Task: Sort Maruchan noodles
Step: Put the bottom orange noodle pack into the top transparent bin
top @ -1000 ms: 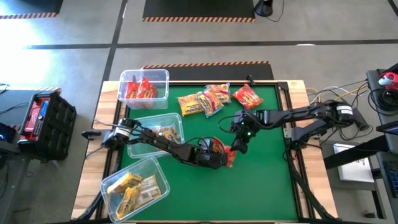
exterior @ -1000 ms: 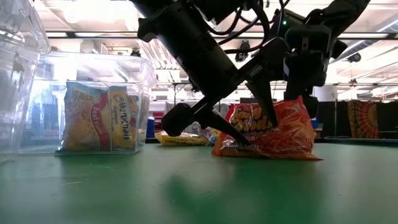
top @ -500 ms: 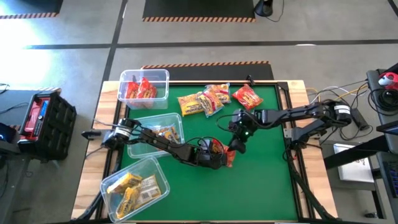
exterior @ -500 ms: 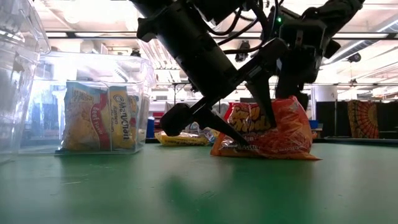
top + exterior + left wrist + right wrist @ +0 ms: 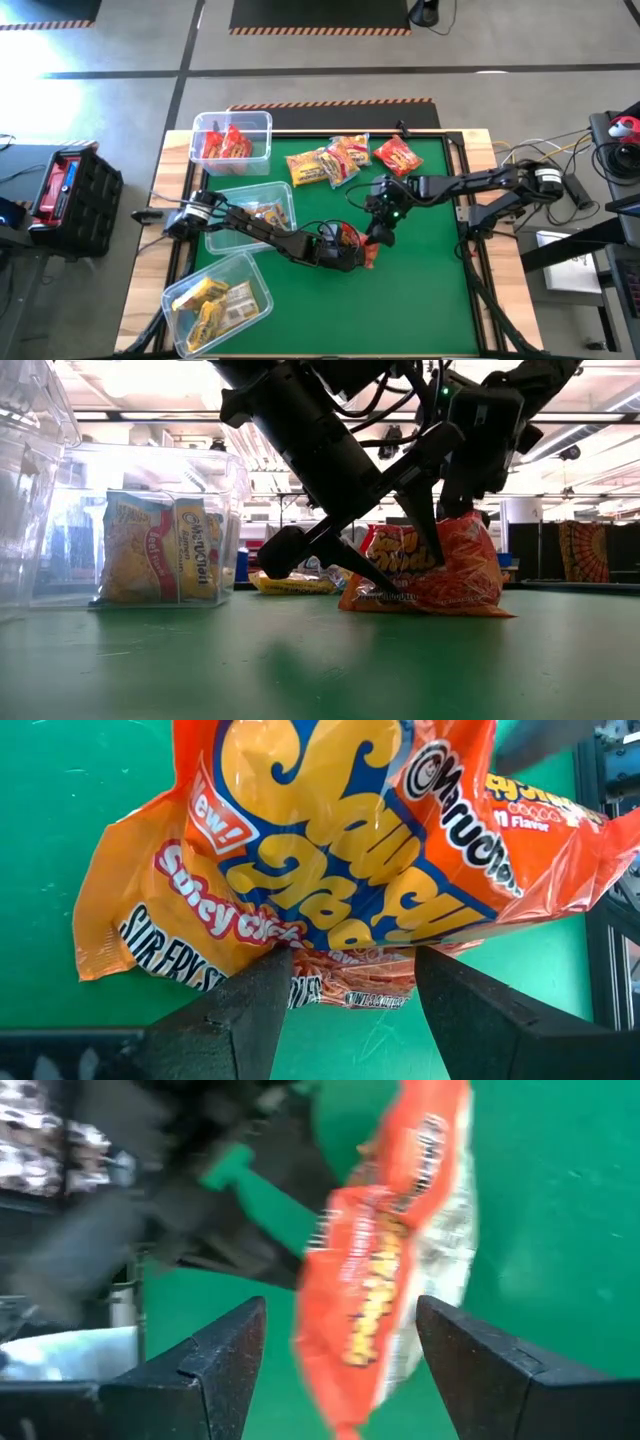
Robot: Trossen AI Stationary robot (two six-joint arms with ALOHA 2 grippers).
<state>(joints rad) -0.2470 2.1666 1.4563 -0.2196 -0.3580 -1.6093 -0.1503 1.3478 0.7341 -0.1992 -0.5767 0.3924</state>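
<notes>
An orange noodle packet with blue lettering point(image 5: 440, 570) stands on its edge at the middle of the green table point(image 5: 430, 300). My left gripper point(image 5: 345, 990) reaches in from the table's left and is part open against it. My right gripper point(image 5: 340, 1370) hovers open just to the right of and above the packet's top point(image 5: 470, 520); its fingers stand apart on either side of the packet point(image 5: 390, 1260) without touching it. In the high view the two grippers meet over the packet point(image 5: 362, 250). My left gripper's two fingers stand apart, both against the same side of the packet point(image 5: 330, 955). The fingers point(image 5: 350, 565) slant down from the table's left. The packet stands tilted, with its lower edge point(image 5: 430, 607) on the table.
Three clear bins stand along the left: a far one with red packets point(image 5: 232, 140), a middle one with an orange packet point(image 5: 255, 212), a near one with yellow packets point(image 5: 215, 302). Loose yellow point(image 5: 310, 167), mixed point(image 5: 348, 155) and red point(image 5: 398, 155) packets lie at the far edge.
My right gripper has rolled a little and drawn slightly up from the packet's top. The packet stays standing on the table against my left gripper.
</notes>
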